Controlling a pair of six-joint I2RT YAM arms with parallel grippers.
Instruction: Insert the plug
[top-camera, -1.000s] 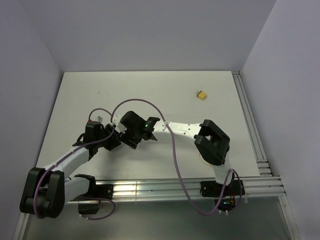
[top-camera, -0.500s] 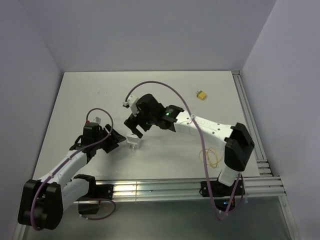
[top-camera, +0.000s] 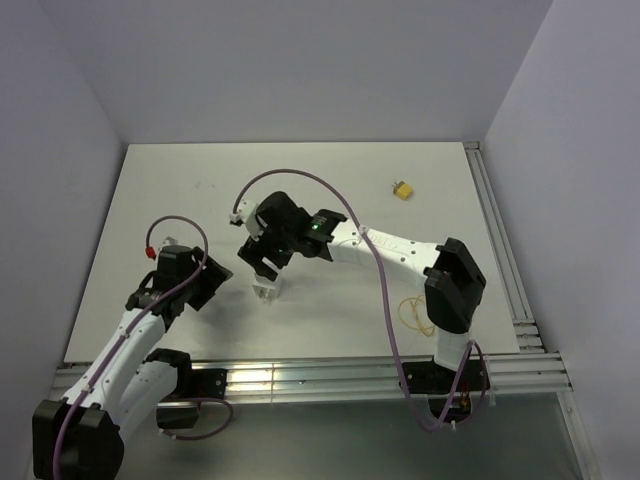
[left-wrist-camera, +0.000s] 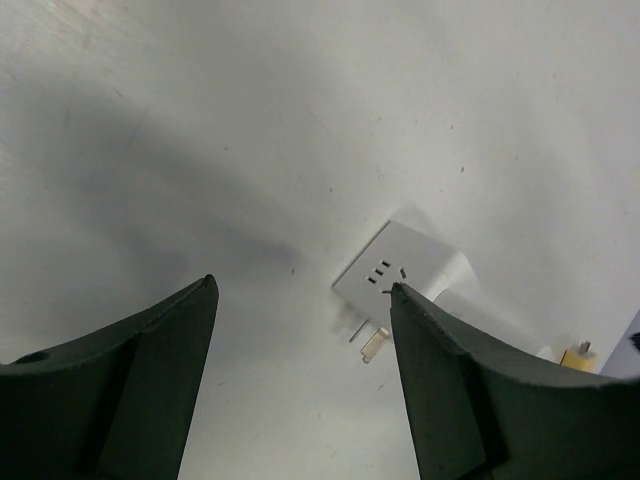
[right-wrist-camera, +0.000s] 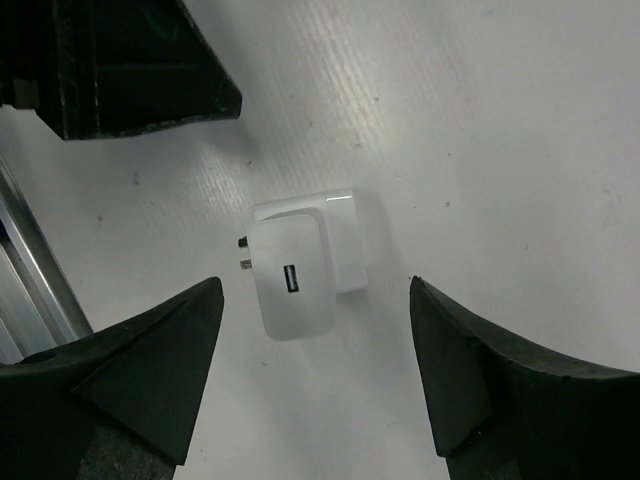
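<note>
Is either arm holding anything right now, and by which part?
Nothing is held: the left tool and right tool are open; the white block lies free.

The left hand (left-wrist-camera: 300, 288) and right hand (right-wrist-camera: 315, 285) have parted, releasing the white block (top-camera: 266, 290).

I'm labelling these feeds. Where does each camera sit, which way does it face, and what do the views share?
Top external: above and behind the bases, looking down on the table; left arm and right arm show.
Left wrist: on the left arm, facing down at the table; open left gripper frames the white block.
Right wrist: on the right arm, facing down over that block; open right gripper shows.
Shared: all three views show the white block.
</note>
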